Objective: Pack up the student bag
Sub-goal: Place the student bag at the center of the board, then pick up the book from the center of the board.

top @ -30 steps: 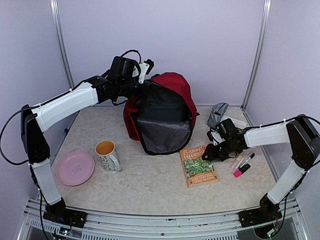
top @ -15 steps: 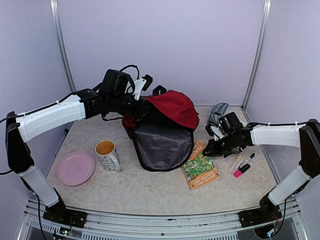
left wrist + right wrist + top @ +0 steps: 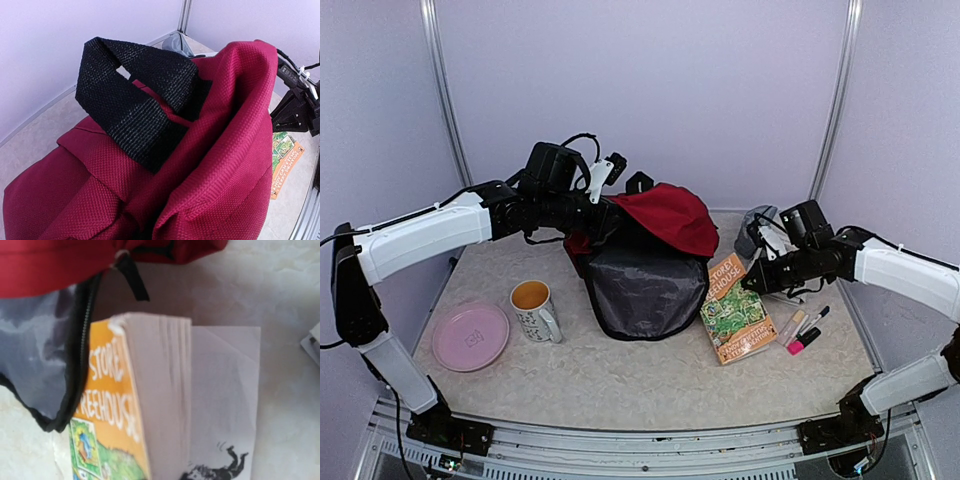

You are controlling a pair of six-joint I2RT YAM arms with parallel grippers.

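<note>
L pincer [image 3: 607, 213] clamped on student bag [image 3: 645, 270] top edge, holding it up. R pincer [image 3: 752, 284] clamped on paperback book [image 3: 737, 310], far end raised off bench [image 3: 620, 370], just beside bag.

You can see the big dark red bag [image 3: 665, 215] at the back of the surface [image 3: 620, 370]. Its red top is up, and its front hangs open, grey inside.

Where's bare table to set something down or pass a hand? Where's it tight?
Free: the near strip of table in front of the student bag, bordered by mug and plate on the left and book on the right. Crowded: right side, where book, markers, grey pouch and right end effector sit close.
</note>
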